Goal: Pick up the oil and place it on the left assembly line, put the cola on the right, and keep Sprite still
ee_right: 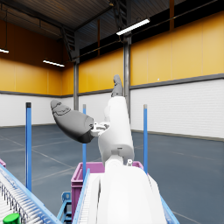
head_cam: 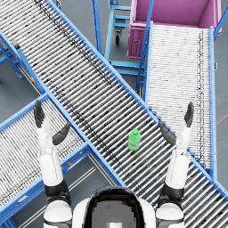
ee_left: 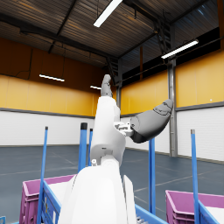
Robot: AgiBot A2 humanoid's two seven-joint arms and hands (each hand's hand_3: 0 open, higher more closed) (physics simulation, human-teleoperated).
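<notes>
I see my left hand [head_cam: 48, 126] and right hand [head_cam: 178, 127] raised, fingers spread, holding nothing. The green Sprite bottle [head_cam: 134, 140] stands on the middle conveyor [head_cam: 80, 75], at nine o'clock from my right hand.

The Sprite bottle [head_cam: 134, 140] is green with a green cap and a pale label band. It stands upright on the rollers of the long diagonal conveyor [head_cam: 89, 89], near the middle of its width.

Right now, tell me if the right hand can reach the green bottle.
Probably yes: the right hand is raised open beside the bottle, which stands alone on the rollers, nothing between them.
</notes>
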